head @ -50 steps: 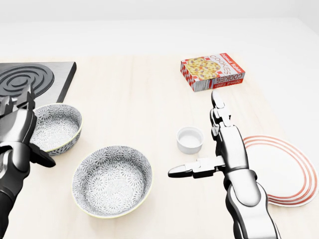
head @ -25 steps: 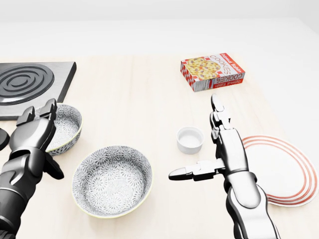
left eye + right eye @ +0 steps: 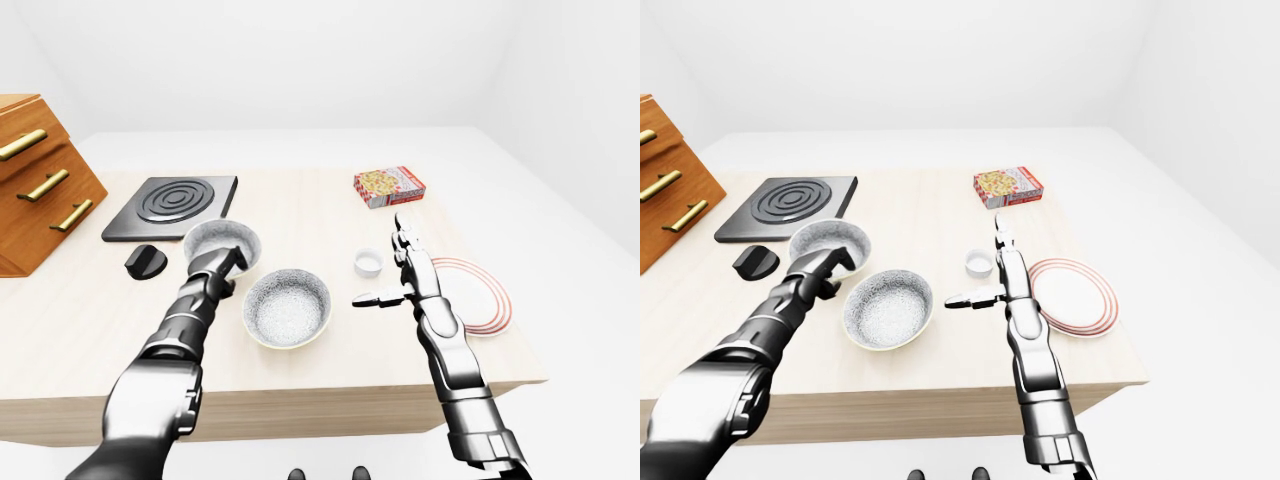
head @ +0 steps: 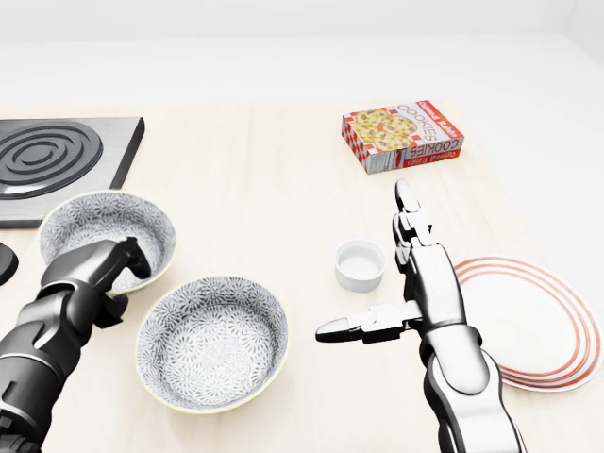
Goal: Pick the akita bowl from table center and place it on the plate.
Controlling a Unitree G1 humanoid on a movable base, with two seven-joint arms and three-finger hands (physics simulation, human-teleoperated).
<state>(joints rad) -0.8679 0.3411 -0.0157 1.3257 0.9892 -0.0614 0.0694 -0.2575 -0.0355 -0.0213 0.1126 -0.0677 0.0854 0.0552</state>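
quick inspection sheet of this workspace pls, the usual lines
surface: pale wooden table, nothing spilled
job's things: two look-alike patterned bowls; left bowl beside the hob, near bowl at centre; both upright and empty; red-ringed plate at right, bare
clutter: cookie box, small white cup, black hob, black knob
grippers: left robot hand curled over the left bowl's near rim, one finger inside; right robot hand open, fingers straight, between the cup and the plate, holding nothing
cables: nothing seen
surroundings: wooden drawer unit at the table's left end; plain white floor and walls
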